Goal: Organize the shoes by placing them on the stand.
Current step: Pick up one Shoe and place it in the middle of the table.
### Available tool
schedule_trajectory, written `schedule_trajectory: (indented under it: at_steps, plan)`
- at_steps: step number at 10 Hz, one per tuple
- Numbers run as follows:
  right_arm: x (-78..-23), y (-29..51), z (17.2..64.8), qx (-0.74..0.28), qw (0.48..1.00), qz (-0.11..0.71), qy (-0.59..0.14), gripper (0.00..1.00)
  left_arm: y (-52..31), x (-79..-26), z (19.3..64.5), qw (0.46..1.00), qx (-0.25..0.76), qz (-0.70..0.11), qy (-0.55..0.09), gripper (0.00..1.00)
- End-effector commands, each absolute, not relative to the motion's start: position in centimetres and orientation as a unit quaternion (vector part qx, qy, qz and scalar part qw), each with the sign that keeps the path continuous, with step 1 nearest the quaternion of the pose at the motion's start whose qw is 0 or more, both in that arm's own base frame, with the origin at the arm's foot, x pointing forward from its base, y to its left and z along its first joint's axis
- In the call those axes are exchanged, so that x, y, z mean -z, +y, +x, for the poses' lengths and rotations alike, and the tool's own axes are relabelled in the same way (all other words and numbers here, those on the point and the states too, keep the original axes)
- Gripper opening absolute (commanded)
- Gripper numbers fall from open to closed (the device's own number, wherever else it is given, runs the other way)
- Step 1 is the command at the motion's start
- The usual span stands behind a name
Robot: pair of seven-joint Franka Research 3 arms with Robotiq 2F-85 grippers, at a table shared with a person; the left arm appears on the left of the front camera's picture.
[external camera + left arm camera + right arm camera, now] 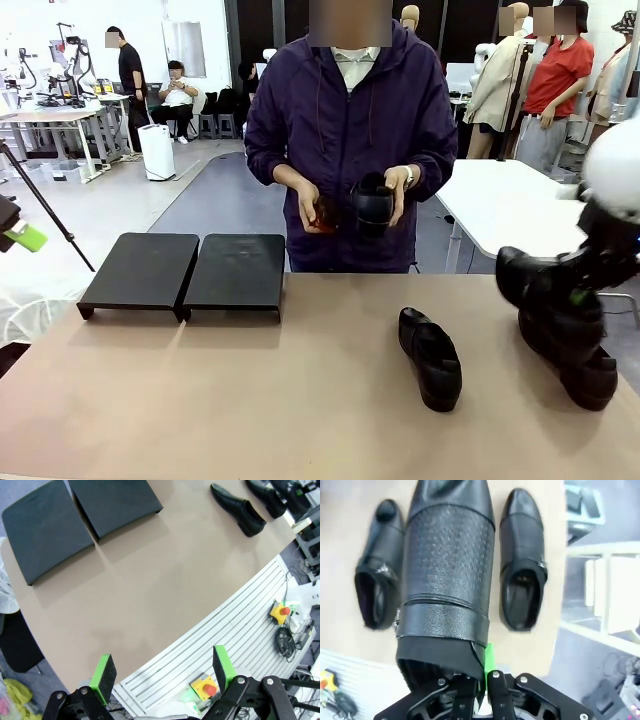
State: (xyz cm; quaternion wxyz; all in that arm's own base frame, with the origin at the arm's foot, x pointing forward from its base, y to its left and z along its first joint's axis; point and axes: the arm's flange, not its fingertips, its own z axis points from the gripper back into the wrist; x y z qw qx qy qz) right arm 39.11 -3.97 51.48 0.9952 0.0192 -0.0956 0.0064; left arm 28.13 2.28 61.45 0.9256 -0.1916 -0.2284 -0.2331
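Note:
The black two-platform stand [185,270] sits at the table's far left with nothing on it; it also lies at the top of the left wrist view [75,517]. One glossy black shoe [430,355] lies mid-right on the table. My right gripper [580,292] is shut on a second shoe [535,278], lifted above a third shoe [582,368]. In the right wrist view the held shoe [447,570] hangs from the gripper [480,665] between two shoes lying on the table [377,565] [522,560]. The person holds the fourth shoe [372,205]. My left gripper [164,669] is open and hangs beyond the table's near edge.
The person stands at the far edge, holding a small reddish-brown object [322,213] in the other hand. A white table [505,200] stands behind on the right. Below the near table edge are a slatted frame and yellow emergency-stop boxes [205,686].

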Motion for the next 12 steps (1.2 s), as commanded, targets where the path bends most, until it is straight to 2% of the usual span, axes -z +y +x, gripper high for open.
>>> schedule_trajectory:
  at_steps: [1,2,3,5,6,10,12]
  plan:
    - [-51.3,-4.6,35.6,-0.013,0.995,0.019,-0.097,0.00,2.5,-61.6,28.1,0.924,0.239,-0.193,-0.228,1.00]
    - [-50.4,-5.1,35.2,0.023,0.992,0.011,-0.125,0.00,2.5,-61.6,28.1,0.924,0.239,-0.193,-0.228,1.00]
    - [-52.8,-4.3,36.8,-0.006,0.995,0.024,-0.097,0.00,2.5,-61.6,28.1,0.924,0.239,-0.193,-0.228,1.00]
    - [-52.8,-4.3,36.8,-0.006,0.995,0.024,-0.097,0.00,2.5,-61.6,28.1,0.924,0.239,-0.193,-0.228,1.00]
    - [-51.9,-4.5,35.3,0.000,0.995,0.026,-0.096,0.00,2.5,-61.6,28.1,0.924,0.239,-0.193,-0.228,1.00]
    - [-52.9,9.0,34.9,0.021,0.993,-0.032,-0.116,0.00,2.5,-61.6,28.1,0.924,0.239,-0.193,-0.228,1.00]
    - [-52.5,13.5,33.1,-0.020,0.992,-0.052,-0.113,0.00,2.5,-61.6,28.1,0.924,0.239,-0.193,-0.228,1.00]
